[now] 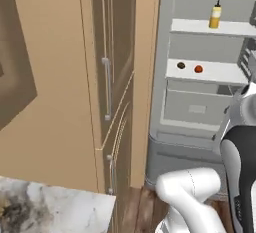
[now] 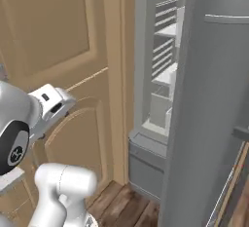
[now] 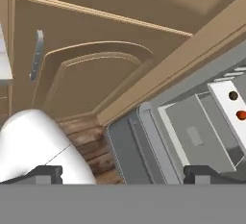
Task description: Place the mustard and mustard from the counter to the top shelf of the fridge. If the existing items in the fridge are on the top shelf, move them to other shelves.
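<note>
Mustard bottle [image 1: 215, 16] upright on fridge [image 1: 200, 42] top shelf (nozzle up), fingers [image 3: 123, 175] spread wide, empty

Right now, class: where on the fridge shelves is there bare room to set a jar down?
Top shelf: bare left of the bottle, and a strip to its right. Lower shelf: bare right of the orange ball. The crowded spot is its left end, where the brown lump sits beside the ball.
</note>
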